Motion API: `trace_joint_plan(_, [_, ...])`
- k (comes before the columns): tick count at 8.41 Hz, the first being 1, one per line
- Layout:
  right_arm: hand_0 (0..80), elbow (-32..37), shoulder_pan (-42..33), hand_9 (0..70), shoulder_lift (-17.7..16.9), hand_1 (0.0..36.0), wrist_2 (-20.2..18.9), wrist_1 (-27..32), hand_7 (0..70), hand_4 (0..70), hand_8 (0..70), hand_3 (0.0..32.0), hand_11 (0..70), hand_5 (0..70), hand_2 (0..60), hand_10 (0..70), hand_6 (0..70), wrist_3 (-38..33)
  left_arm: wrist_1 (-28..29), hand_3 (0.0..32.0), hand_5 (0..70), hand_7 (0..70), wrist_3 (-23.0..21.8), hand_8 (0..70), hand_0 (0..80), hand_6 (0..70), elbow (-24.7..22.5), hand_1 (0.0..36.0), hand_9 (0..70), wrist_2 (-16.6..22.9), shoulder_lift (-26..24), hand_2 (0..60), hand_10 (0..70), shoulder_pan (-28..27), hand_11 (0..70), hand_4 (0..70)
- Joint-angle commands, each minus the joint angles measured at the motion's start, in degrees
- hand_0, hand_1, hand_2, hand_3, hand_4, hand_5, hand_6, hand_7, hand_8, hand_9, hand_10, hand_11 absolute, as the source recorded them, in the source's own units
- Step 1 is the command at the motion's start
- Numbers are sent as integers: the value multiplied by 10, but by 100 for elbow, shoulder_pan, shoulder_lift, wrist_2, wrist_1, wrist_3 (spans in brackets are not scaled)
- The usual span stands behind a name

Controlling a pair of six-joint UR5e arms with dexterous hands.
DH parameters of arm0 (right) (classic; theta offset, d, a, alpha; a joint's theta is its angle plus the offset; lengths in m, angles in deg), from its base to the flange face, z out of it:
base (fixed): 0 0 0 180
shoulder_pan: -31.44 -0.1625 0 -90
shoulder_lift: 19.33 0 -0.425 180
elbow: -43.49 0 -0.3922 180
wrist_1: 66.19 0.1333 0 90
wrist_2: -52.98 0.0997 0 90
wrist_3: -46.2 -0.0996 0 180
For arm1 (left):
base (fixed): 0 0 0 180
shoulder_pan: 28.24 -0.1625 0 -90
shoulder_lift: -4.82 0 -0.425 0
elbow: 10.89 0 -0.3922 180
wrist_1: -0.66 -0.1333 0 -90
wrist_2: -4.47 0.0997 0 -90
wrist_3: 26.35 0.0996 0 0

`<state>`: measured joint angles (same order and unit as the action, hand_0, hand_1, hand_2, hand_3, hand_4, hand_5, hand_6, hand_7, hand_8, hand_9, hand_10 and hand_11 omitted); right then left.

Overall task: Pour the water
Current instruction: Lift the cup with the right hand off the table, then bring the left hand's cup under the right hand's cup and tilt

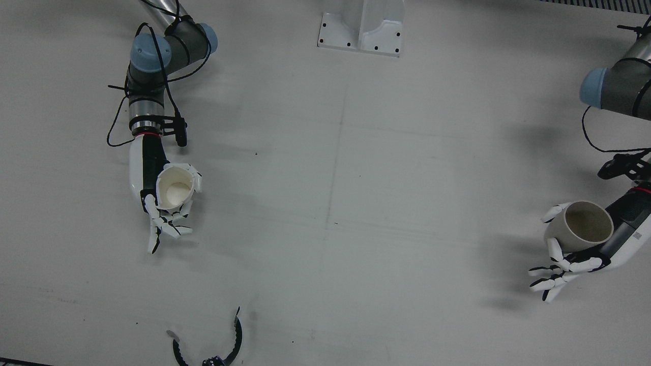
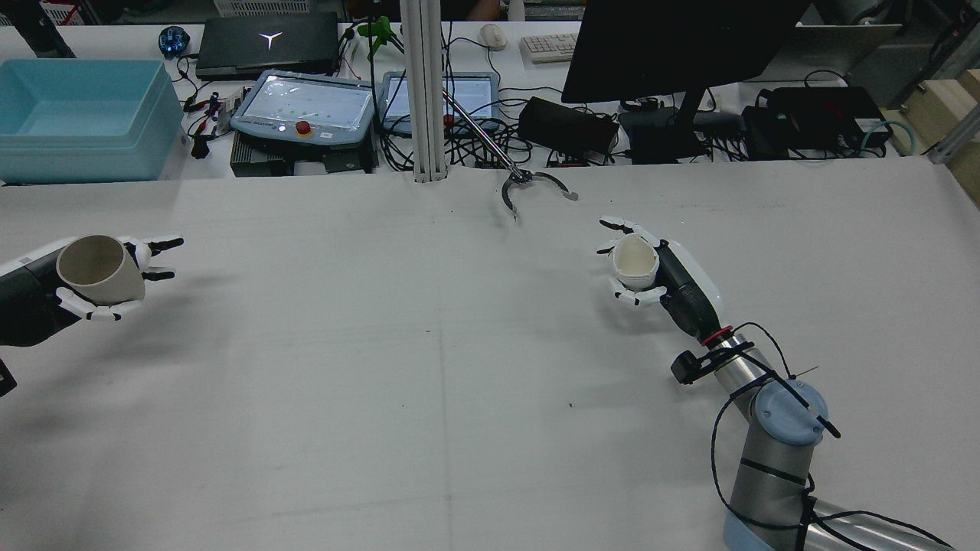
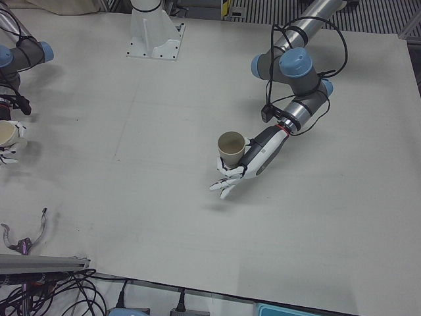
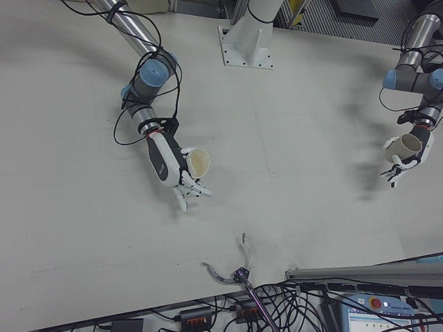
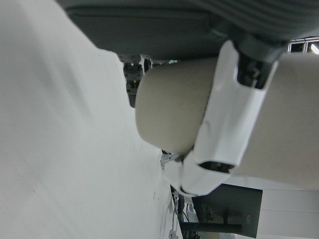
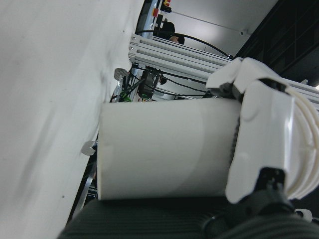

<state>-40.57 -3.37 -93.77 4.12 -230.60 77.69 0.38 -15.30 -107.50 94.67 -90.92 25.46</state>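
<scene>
My left hand [image 2: 115, 302] is shut on a tan cup [image 2: 96, 268] at the table's left edge in the rear view. The cup [image 1: 582, 226] leans a little, mouth up, and looks tan inside. My right hand [image 2: 674, 279] is shut on a white cup [image 2: 635, 260], also tilted, its mouth [image 1: 174, 189] showing a pale inside. Both cups hang above the table, far apart. The left hand view shows a finger [image 5: 224, 129] across the tan cup [image 5: 174, 114]. In the right hand view, fingers [image 6: 264, 139] wrap the white cup [image 6: 164, 149]. Whether either cup holds water is unclear.
A black claw tool [image 1: 208, 345] on a rod lies at the operators' edge, mid-table. The white pedestal [image 1: 361, 30] stands at the robot's side. Beyond the table are a blue bin [image 2: 76, 115], pendants, cables and a monitor [image 2: 674, 46].
</scene>
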Motion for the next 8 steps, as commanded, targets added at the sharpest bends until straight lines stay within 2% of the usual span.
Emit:
trace_joint_plan(1, [655, -619, -420, 313, -158, 358, -54, -30, 663, 131, 262, 0, 0, 180, 503, 0, 580, 130, -488, 0, 700, 122, 63, 73, 800, 189, 28, 360, 18, 32, -829, 600, 130, -122, 217, 700])
trace_joint_plan(4, [642, -743, -597, 301, -167, 346, -80, -38, 653, 150, 254, 6, 0, 177, 484, 0, 583, 130, -1209, 0, 700, 130, 90, 76, 800, 199, 142, 360, 21, 33, -2112, 600, 132, -1209, 220, 700])
trace_joint_plan(6, [636, -839, -658, 306, -167, 340, -81, -38, 663, 162, 255, 8, 0, 174, 480, 0, 583, 130, -1509, 0, 700, 129, 352, 76, 800, 200, 213, 360, 21, 15, -2763, 600, 131, -1633, 220, 700])
trace_joint_plan(8, [617, -1154, -659, 296, -159, 320, -81, -283, 669, 168, 247, 14, 0, 169, 461, 0, 586, 165, -1616, 0, 700, 132, 502, 79, 800, 207, 799, 360, 24, -11, -3632, 600, 134, -2212, 224, 700])
